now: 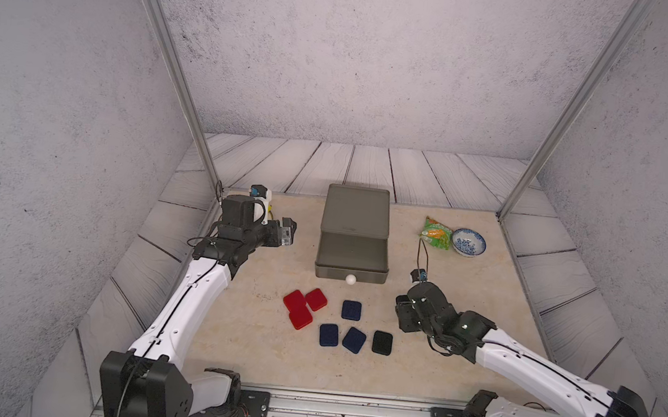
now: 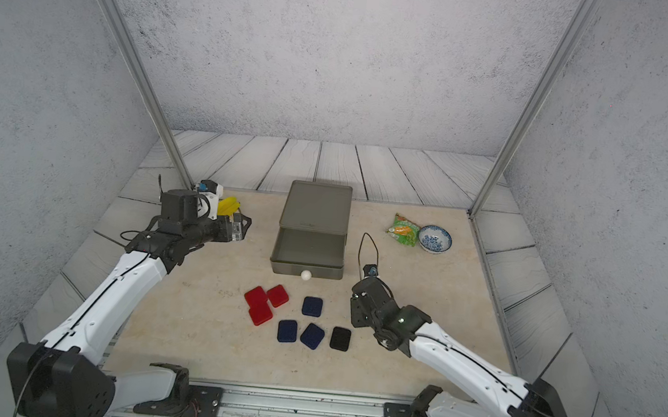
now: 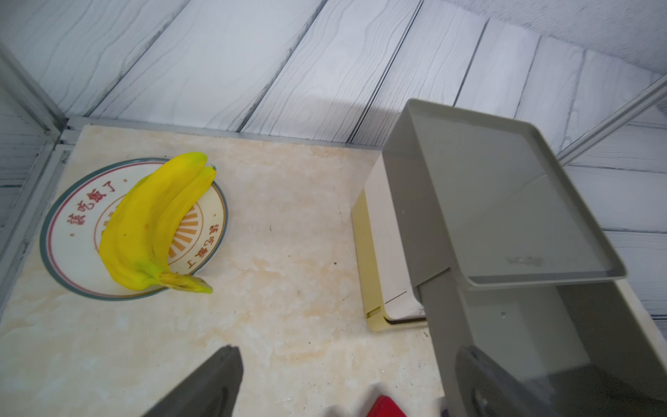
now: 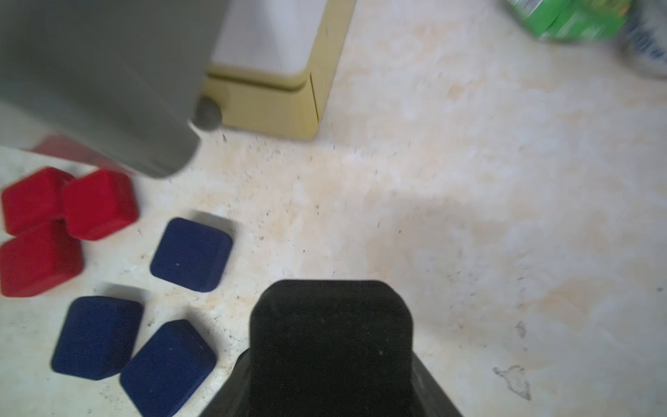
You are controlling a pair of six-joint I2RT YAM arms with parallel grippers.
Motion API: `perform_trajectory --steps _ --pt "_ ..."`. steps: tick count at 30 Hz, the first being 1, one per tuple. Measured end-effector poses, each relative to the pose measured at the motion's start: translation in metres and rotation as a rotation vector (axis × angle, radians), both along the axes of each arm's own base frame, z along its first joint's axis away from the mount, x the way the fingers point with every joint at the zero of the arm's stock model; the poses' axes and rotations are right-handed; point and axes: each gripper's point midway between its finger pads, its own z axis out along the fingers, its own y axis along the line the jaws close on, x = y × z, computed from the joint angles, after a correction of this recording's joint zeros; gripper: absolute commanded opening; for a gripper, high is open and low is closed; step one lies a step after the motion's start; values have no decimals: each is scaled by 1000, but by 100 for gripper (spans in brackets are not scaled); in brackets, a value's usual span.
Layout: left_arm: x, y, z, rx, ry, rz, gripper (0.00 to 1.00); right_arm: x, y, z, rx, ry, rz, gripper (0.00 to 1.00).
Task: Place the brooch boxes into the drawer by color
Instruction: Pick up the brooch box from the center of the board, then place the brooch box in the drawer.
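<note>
**Top views.** In both top views the drawer (image 1: 356,213) stands between the two grippers. Its grey tier (image 1: 352,257) is pulled out toward the arm bases, with the white knob (image 1: 350,279) in front. The left gripper (image 1: 290,230) hovers near the drawer's side, released, jaws wide apart. The right gripper (image 1: 402,313) hangs near the pulled-out tier's other front corner; the wrist hides its jaws here. The loose black box (image 1: 382,342) lies just beside the right gripper, toward the other arm. Further that way lie the navy boxes (image 1: 351,310), three of them, then the three red boxes (image 1: 300,319), which touch each other. A snack bag (image 1: 436,234) and a bowl (image 1: 469,242) sit well beyond the right gripper. In a top view a banana (image 2: 228,205) shows behind the left gripper.

**Left wrist view.** The left gripper's fingers (image 3: 216,379) are spread, with table and a red box's corner in view between them. The grey tier projects past one finger; whether they touch cannot be told. Below it, the white tier (image 3: 391,260) and the yellow tier (image 3: 364,252) are pushed in. The banana rests on a plate (image 3: 72,216), ahead of the other finger.

**Right wrist view.** The picture is blurred. The right gripper's fingers (image 4: 234,393) are clenched on the second black box (image 4: 330,325). Ahead of them are the yellow tier's grey knob (image 4: 207,112) and the overhanging grey tier.
</note>
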Motion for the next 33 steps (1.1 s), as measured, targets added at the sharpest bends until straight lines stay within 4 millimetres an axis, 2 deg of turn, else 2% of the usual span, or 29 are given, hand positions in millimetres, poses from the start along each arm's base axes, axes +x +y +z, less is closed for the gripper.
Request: perform_trajectory --steps 6,10,12,16,18,22,28,33 --pt "-10 -31 51 -107 -17 -164 99 -2 -7 63 22 -207 96 37" --pt "-26 -63 80 -167 -5 -309 100 3 10 105 16 -296 205 36" --pt "-41 -82 92 -184 8 -395 99 8 22 124 19 -339 265 36" --pt "-69 -109 107 -206 31 -529 94 14 46 147 27 -398 364 35" --pt "-80 -119 109 -211 51 -578 90 16 59 154 28 -416 418 35" --pt "-90 -131 103 -214 110 -638 81 16 83 163 25 -441 506 35" --pt "-94 -142 82 -182 186 -670 84 16 112 173 24 -457 609 34" --pt "-85 -129 74 -82 172 -583 89 28 132 177 9 -411 635 34"
